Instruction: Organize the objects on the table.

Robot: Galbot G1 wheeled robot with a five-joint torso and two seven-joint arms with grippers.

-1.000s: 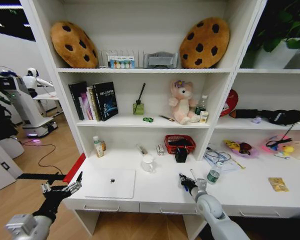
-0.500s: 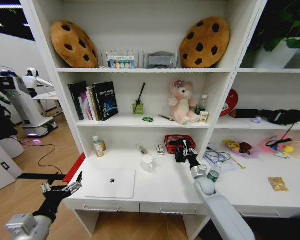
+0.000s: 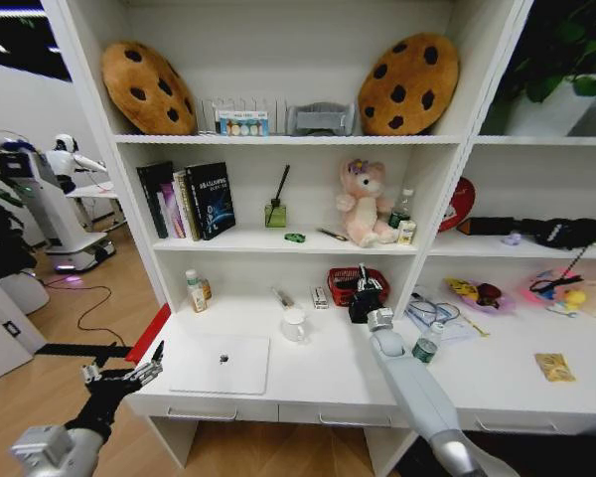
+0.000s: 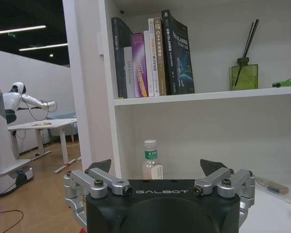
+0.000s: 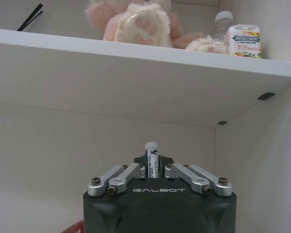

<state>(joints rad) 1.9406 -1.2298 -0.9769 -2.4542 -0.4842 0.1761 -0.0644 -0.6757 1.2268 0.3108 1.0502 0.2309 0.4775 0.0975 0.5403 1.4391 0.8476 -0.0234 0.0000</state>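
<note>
White shelving unit (image 3: 278, 139) spans the back, tabletop (image 3: 328, 373) below it with shallow drawers along the front edge. Two cookie-shaped cushions (image 3: 147, 87) on the top shelf. Row of books (image 3: 187, 201) on the middle shelf, also standing upright in the left wrist view (image 4: 150, 58). Pink plush toy (image 3: 361, 203) on the same shelf, right of centre; its paws show from below in the right wrist view (image 5: 136, 22).

Silver laptop (image 3: 221, 364) lies closed and flat on the left part of the tabletop, near the front edge. Red mesh basket (image 3: 348, 283) sits at the back of the tabletop under the plush. White mug (image 3: 295, 325) stands just right of the laptop's far corner.

Right arm reaches forward over the tabletop; right pincer (image 3: 365, 288) is up at the basket, beside a black holder. Right wrist view: right pincer (image 5: 152, 170) fingers together, clamped on a pen (image 5: 151, 158) standing upright between them, white tip up, under the shelf board.

Left pincer (image 3: 129, 373) hangs off the left front corner of the tabletop, well apart from the laptop. Left wrist view: left pincer (image 4: 157, 170) fingers spread apart, holding nothing, a small bottle (image 4: 152, 162) beyond them.

Reed diffuser (image 4: 244, 70) and small green toy car (image 3: 294, 238) on the middle shelf.
</note>
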